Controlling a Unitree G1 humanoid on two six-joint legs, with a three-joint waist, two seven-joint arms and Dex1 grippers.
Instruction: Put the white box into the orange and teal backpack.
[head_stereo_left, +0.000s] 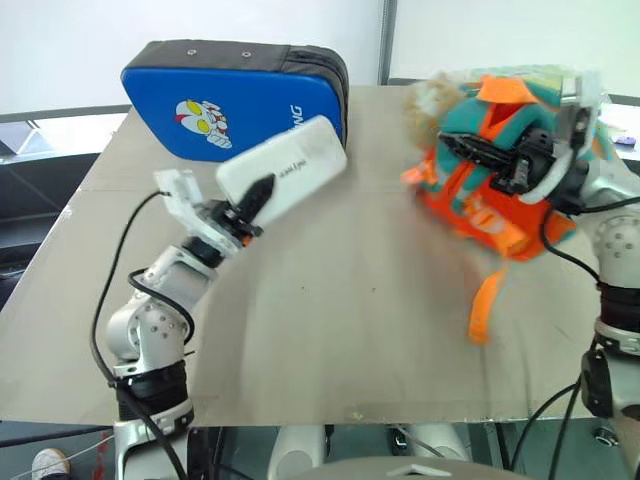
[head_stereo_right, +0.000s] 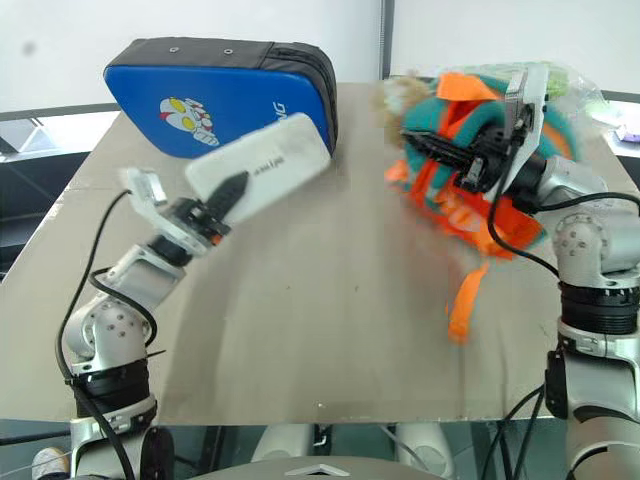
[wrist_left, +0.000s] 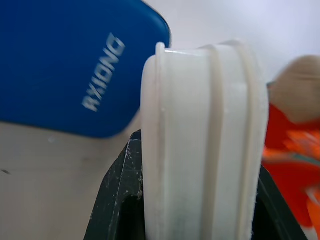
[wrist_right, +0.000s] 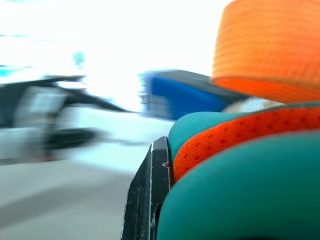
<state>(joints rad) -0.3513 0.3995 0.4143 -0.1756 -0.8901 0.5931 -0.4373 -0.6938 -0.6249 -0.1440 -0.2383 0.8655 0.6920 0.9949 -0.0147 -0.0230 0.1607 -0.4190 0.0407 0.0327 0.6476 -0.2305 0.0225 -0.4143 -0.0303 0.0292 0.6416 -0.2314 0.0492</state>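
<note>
At about 9 o'clock in the head view, the left gripper (head_stereo_left: 252, 203) is clamping its two black fingers on one end of the white box (head_stereo_left: 285, 172). From there the box is angling up toward 1 o'clock, held clear of the table (head_stereo_left: 330, 330), its small black lettering facing up. In the left wrist view the box's edge (wrist_left: 202, 145) is sitting squarely between the black fingers (wrist_left: 117, 195), one on each flat face.

Behind the box, at 11 o'clock, the blue cartoon-printed case (head_stereo_left: 230, 100) is standing on the table's far side; the box's raised end is overlapping its lower corner in the view.

Across at 2 o'clock, the right gripper (head_stereo_left: 490, 160) is pinching shut on the orange and teal backpack (head_stereo_left: 500, 190) and holding it off the table, an orange strap (head_stereo_left: 485, 305) dangling beneath toward 5 o'clock. A tan plush toy (head_stereo_left: 435, 100) is showing at the backpack's upper left. Box and backpack are well apart, with bare table between them.
</note>
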